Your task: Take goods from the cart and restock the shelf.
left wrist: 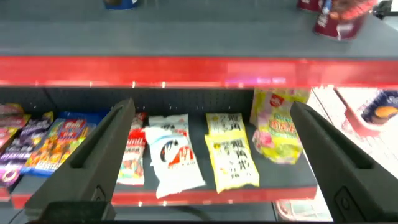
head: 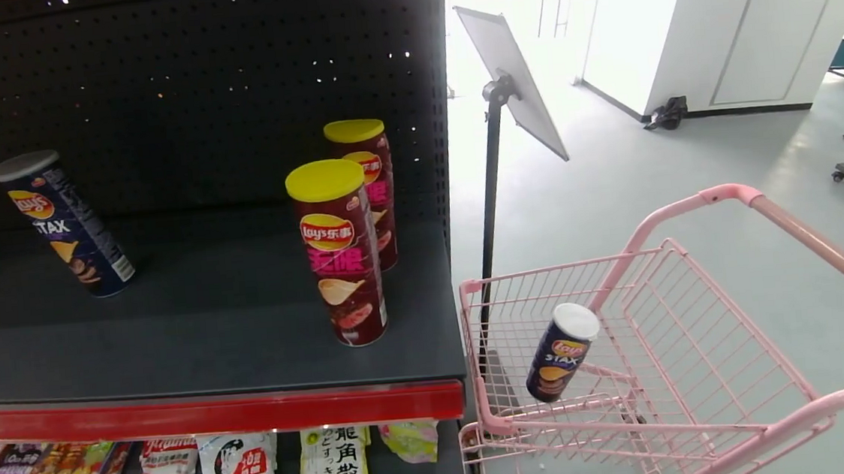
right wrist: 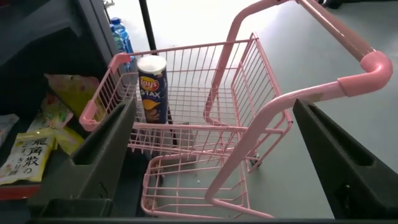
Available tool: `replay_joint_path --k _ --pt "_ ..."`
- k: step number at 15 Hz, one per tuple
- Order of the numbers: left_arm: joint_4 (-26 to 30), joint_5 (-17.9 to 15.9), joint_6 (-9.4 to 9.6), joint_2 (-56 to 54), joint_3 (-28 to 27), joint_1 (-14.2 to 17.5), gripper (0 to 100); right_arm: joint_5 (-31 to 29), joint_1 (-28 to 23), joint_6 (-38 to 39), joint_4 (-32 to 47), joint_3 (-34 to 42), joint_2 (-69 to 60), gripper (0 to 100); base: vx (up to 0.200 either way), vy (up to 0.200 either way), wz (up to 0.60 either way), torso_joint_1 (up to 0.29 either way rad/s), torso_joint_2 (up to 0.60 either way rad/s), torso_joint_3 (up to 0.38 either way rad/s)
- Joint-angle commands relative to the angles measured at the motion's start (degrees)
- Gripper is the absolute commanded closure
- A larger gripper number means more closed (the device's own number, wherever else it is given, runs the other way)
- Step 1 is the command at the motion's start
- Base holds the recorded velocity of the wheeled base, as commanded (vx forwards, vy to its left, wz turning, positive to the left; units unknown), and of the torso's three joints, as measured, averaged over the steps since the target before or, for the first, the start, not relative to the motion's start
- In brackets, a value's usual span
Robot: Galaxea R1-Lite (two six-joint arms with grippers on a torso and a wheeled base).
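Pink wire cart (head: 814, 240) stands just beside the right end of the dark grey shelf board (head: 210, 321). Its handle and its near corner are cut off by the edge of the head view. One dark blue chip can with a white lid (head: 561, 362) stands in the basket, lid up, on the side close to the shelf. From the head it looks tilted, but the right wrist view shows this can (right wrist: 152, 87) rather upright near the wire wall, and also the cart's lower tray.

On the board stand two maroon chip cans with yellow lids. The front one (head: 339, 258) hides part of the rear one (head: 369, 188). A dark blue can with a grey lid (head: 67, 227) stands far to the left, and wide bare board lies between it and the maroon pair.

A red front strip (head: 210, 418) covers the tops of the snack bags (left wrist: 233, 152) below in the head view, while the left wrist view shows them fully. In that view the maroon cans are cut to their bottoms only.

The left gripper (left wrist: 211, 104) faces the lower shelf with fingers spread wide and nothing between them. The right gripper (right wrist: 212, 102) is equally wide and holds nothing, facing the cart. A white sign board on a black pole (head: 511, 79) stands behind the cart, near the shelf end.
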Motion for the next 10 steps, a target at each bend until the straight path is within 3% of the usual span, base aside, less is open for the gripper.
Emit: replay_joint_path --k 1,10 --pt "-0.01 0.00 0.03 0.09 0.07 0.01 0 -0.01 0.01 0.00 0.09 0.00 0.07 0 0.000 0.000 0.00 0.000 0.00 0.000" --pt "-0.01 -0.18 0.29 0.09 -0.02 0.01 0 -0.01 0.01 0.00 0.00 0.00 0.07 0 0.000 0.000 0.00 0.000 0.00 0.000"
